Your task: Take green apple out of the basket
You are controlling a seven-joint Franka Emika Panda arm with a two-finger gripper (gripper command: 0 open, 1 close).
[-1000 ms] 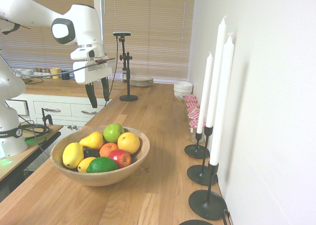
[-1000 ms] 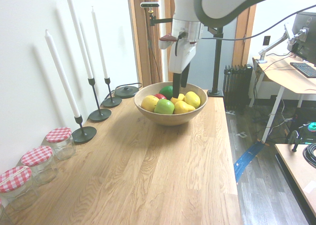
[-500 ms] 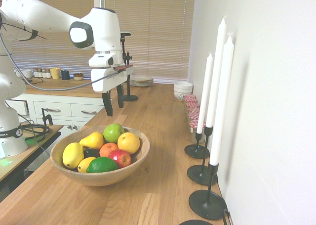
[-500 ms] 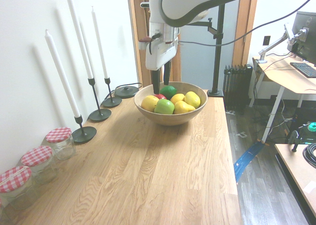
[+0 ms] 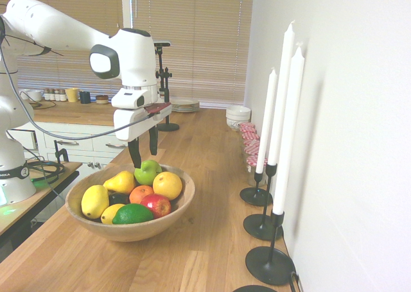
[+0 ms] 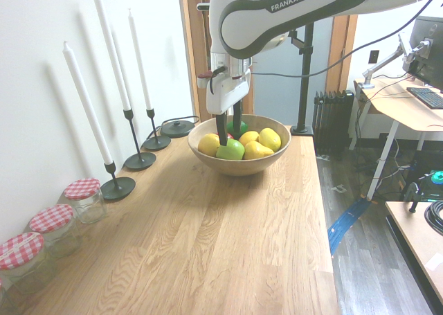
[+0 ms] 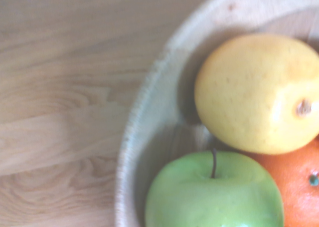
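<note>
The gripper (image 5: 144, 154) is hanging just above the green apple (image 5: 147, 172), jaws spread and holding nothing. The apple is sitting at the basket's (image 5: 183, 205) far edge beside 1 orange (image 5: 167, 185). This looks like the approach; next comes lowering and closing.

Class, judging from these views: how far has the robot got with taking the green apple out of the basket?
Done: the gripper hangs over the green apple, jaws open. In hand: nothing gripped; the apple lies in the basket. Left: closing on it, lifting it out.

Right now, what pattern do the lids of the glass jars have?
Red-and-white check on the lids of the glass jars, clearest in the second exterior view.
</note>
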